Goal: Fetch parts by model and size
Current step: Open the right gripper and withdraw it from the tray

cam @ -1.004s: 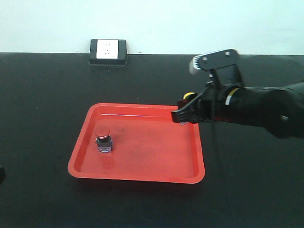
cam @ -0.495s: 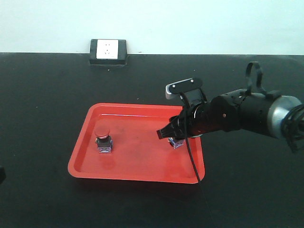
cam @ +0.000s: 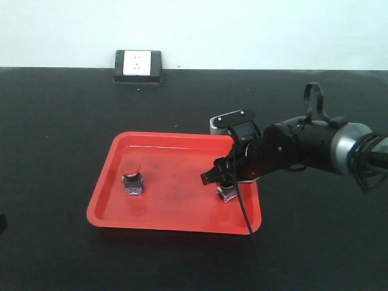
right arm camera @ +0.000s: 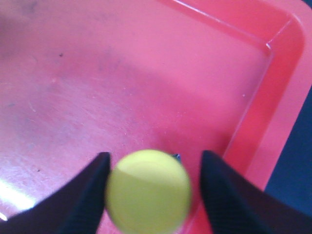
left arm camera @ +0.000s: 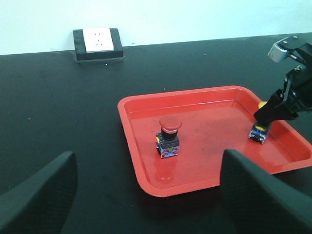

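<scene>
Light: bright, even, from overhead
Glare: pale sheen on red tray (cam: 176, 224) floor
Blur: yellow cap (right arm camera: 147, 190) soft close-up

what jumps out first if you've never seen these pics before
The bright red tray on the black table grabs the eye, with a red-capped push-button switch standing in its left half. Over its right side the right tool straddles a yellow-capped switch, one finger touching the cap, the other apart.
</scene>
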Robot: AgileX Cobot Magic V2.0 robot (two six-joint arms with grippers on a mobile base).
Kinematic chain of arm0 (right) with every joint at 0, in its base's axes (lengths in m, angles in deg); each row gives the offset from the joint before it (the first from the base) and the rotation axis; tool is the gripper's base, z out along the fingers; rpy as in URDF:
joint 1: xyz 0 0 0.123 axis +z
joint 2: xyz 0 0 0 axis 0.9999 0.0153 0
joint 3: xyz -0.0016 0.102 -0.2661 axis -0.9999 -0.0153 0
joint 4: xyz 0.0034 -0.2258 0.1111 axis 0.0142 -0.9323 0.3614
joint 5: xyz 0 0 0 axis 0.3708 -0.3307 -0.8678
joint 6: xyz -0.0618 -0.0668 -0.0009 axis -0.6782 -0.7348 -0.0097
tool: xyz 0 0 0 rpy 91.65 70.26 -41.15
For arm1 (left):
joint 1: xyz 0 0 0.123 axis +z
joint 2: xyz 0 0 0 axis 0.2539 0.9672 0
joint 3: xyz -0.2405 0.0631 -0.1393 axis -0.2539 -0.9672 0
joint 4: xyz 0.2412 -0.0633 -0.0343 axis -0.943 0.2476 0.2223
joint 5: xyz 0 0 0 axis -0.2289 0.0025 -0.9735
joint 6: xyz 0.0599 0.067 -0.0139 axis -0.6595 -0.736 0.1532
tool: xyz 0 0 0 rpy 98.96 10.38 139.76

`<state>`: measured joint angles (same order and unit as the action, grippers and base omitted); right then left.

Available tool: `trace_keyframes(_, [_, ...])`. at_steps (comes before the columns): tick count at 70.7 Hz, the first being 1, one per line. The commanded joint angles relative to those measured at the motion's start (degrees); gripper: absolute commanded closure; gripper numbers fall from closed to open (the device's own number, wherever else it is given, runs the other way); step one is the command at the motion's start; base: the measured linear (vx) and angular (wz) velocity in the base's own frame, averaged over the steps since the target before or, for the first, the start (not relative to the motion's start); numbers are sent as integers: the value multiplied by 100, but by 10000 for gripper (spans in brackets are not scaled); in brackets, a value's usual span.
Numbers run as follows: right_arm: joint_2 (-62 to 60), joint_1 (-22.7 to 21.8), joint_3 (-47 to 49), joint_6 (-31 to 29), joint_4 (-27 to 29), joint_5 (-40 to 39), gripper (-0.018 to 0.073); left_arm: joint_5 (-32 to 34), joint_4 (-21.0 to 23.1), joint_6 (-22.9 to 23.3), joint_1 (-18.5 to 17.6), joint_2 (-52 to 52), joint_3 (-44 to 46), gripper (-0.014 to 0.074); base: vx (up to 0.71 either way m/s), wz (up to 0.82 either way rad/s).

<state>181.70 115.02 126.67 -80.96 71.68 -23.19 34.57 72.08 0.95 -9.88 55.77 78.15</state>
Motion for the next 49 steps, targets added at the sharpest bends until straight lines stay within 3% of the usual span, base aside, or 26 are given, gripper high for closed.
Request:
trace_keyframes(1, [-536,-27,246,-16,-158,42,34,365,4,6,-50,37,153,20,0,0])
trace_keyframes(8, [-894,-27,287,-10,-215,318,-2,365,4,6,-50,37,153,20,0,0])
trace_keyframes(37, [-3578,-27,254,-67,-271,1390,-1,371,5,6,-50,37,153,20,0,0])
trace_keyframes(49, [-4733,-27,254,-375,-271,1757,-1,371,5,6,-50,37,153,20,0,0])
